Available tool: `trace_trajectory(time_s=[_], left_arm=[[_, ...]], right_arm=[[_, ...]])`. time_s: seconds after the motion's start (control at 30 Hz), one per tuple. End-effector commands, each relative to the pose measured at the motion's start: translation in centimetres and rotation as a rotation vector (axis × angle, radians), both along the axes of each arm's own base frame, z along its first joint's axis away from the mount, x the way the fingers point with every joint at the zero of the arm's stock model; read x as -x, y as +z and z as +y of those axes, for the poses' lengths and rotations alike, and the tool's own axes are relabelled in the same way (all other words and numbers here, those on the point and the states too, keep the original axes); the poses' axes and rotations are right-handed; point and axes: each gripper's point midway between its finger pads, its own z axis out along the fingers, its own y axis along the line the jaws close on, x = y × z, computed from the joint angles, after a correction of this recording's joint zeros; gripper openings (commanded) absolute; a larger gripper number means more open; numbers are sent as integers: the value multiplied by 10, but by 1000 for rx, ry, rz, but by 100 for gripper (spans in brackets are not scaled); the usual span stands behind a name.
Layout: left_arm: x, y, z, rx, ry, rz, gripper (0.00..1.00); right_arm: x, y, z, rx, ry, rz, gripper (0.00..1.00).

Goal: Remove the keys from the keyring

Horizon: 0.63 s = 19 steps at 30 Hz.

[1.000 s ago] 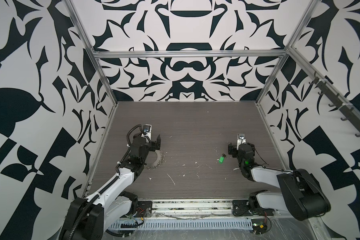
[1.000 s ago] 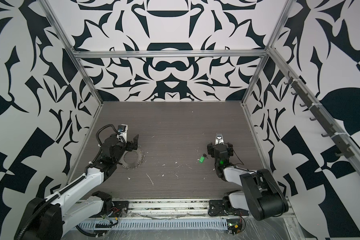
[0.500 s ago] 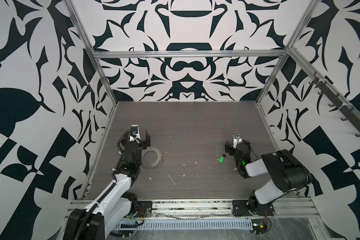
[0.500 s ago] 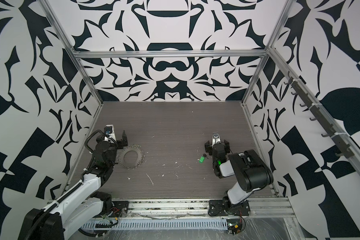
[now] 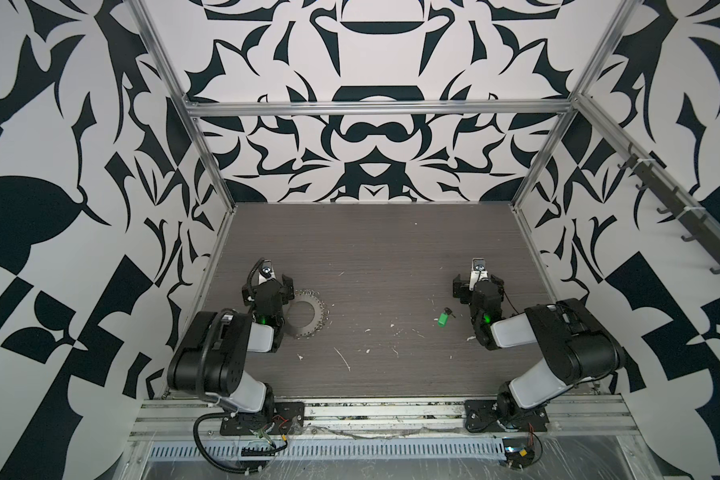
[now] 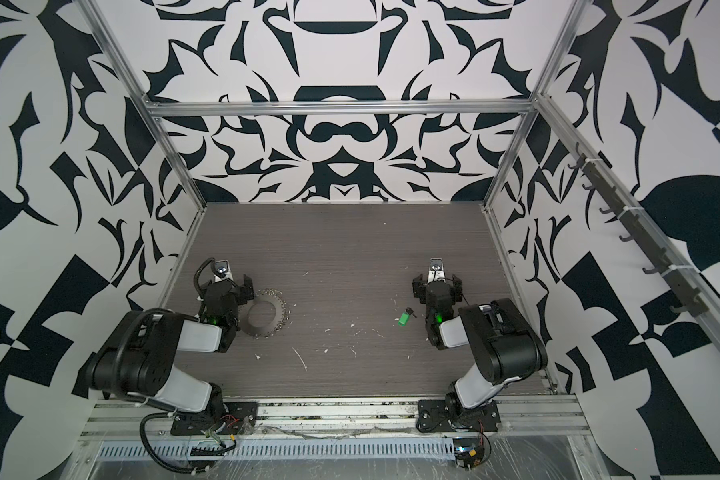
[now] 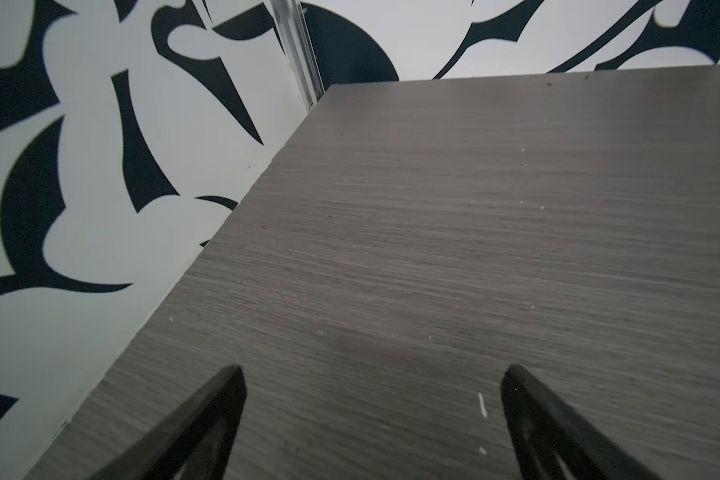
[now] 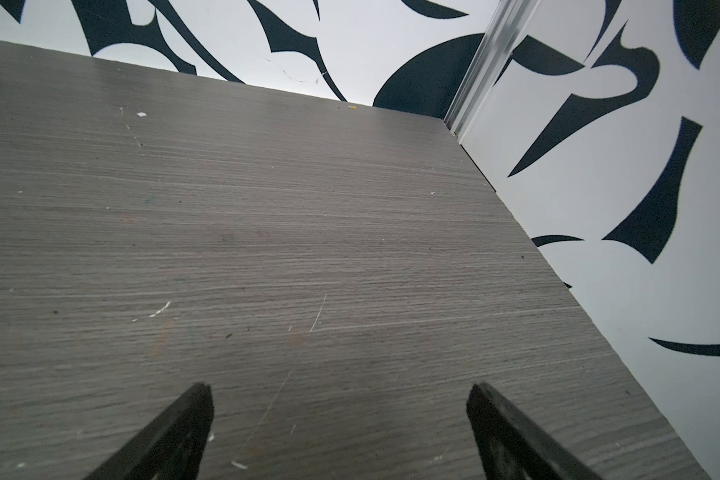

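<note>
Top views: left gripper (image 5: pixel 267 287) and right gripper (image 5: pixel 478 286) sit low over the grey wood-grain table (image 5: pixel 371 249) inside a cell of black-and-white patterned walls (image 5: pixel 375 137), each with its jaws spread wide and nothing between them. The keyring (image 5: pixel 301 329), a flat grey disc fringed with small silver wire loops, lies flat on the table just beside the left gripper, on its inner side, its near edge partly covered by the arm. The keys (image 5: pixel 443 319), a small bright green block with a black piece attached, lie on the table well apart from the keyring and near the right gripper, on its inner side, touched by neither arm. White flecks (image 5: pixel 346 361) dot the table between the two arms. Both top views show the same layout, with the keyring (image 6: pixel 256 330) by the left gripper (image 6: pixel 225 291) and the keys (image 6: pixel 403 320) close to the right gripper (image 6: pixel 438 287)

Left wrist: the left gripper (image 7: pixel 375 378) shows two dark fingertips (image 7: pixel 229 386) held far apart over bare table (image 7: pixel 433 228), with a wall corner beyond; neither keyring nor keys fall in frame

Right wrist: the right gripper (image 8: pixel 341 392) likewise has its fingertips (image 8: pixel 483 399) parted wide above scratched table (image 8: pixel 267 208), gripping nothing, with the wall close on one side
</note>
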Motion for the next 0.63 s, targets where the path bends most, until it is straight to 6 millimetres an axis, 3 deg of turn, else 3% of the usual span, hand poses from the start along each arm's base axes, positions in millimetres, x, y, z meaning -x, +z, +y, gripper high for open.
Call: trace_trajectory(time_s=[0.0, 0.2, 0.6], left_arm=[[-10, 29, 0, 83, -29, -154, 99], [-26, 19, 10, 137, -13, -62, 99], [-26, 21, 12, 138, -12, -81, 100]], right_arm=[[-7, 17, -4, -18, -33, -58, 100], [-7, 17, -4, -18, -32, -58, 100], [-9, 16, -7, -35, -36, -49, 100]])
